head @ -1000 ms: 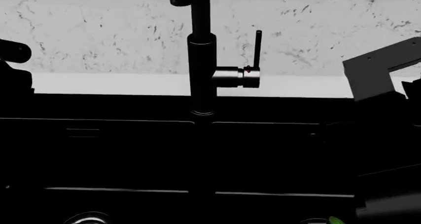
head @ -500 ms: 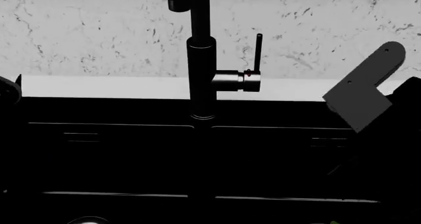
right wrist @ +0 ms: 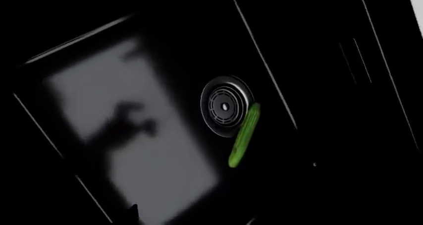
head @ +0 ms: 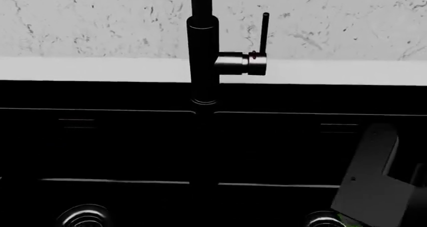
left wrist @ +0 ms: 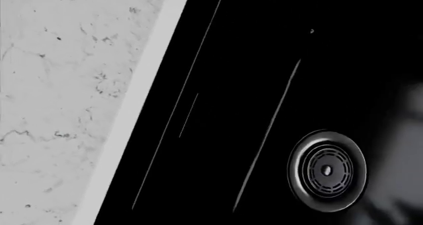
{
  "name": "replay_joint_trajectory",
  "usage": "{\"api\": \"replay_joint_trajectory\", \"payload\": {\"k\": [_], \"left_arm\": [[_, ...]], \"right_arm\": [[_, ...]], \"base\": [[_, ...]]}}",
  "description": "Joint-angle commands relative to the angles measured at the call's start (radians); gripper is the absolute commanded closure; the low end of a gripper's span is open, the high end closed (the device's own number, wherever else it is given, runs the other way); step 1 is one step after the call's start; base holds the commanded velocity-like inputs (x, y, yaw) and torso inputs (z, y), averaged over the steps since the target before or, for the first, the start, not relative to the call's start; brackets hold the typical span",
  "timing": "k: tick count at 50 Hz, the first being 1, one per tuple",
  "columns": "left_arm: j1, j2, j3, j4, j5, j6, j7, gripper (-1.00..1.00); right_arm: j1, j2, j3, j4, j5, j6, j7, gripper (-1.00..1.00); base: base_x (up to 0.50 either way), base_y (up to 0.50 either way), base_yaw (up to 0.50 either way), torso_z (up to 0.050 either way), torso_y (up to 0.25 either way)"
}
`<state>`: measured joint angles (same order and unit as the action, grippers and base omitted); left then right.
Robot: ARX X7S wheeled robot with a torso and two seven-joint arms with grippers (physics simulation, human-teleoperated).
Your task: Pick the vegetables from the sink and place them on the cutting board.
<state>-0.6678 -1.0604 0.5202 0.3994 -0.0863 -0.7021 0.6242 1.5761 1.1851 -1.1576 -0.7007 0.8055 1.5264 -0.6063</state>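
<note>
Cucumber (right wrist: 244, 135) at centre frame beside the drain (right wrist: 225, 106) looks stiff, light, slippery; grip mid-length; neither tool's opening can be told

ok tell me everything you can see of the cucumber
The cucumber is long, slim and bright green, lying flat on the black floor of the sink. One end overlaps the rim of the round metal drain. No hand touches it. In the head view only a green sliver shows beside the right arm.
</note>
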Motion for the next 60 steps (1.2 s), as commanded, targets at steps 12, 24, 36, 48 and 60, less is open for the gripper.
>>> {"api": "replay_joint_trajectory", "payload": {"k": [12,24,36,48,60], "left_arm": [[0.136,-0.169,-0.023,0.121,-0.036,0.01,0.087,-1.0],[0.155,-0.137,-0.031,0.099,-0.043,0.039,0.049,-1.0],[0.177,-0.146,-0.029,0.105,-0.055,0.059,0.053,-1.0],[0.146,-0.118,-0.027,0.126,-0.064,0.042,0.074,-1.0],[0.14,-0.121,-0.007,0.163,-0.067,0.009,0.106,-1.0]], "right_arm": [[0.304,-0.036,-0.205,0.05,0.197,-0.023,0.056,-1.0],[0.304,-0.06,-0.203,0.084,0.203,-0.026,0.089,-1.0],[0.278,-0.1,-0.233,0.173,0.175,-0.025,0.158,-1.0],[0.256,-0.123,-0.199,0.256,0.19,-0.017,0.239,-1.0],[0.034,-0.184,-0.082,0.497,0.255,-0.147,0.448,-1.0]], "base": [[0.03,0.0,0.0,-0.009,-0.25],[0.03,0.0,0.0,-0.008,-0.229],[0.03,0.0,0.0,0.0,-0.078],[0.03,0.0,0.0,-0.001,-0.104],[0.03,0.0,0.0,0.0,0.0]]}}
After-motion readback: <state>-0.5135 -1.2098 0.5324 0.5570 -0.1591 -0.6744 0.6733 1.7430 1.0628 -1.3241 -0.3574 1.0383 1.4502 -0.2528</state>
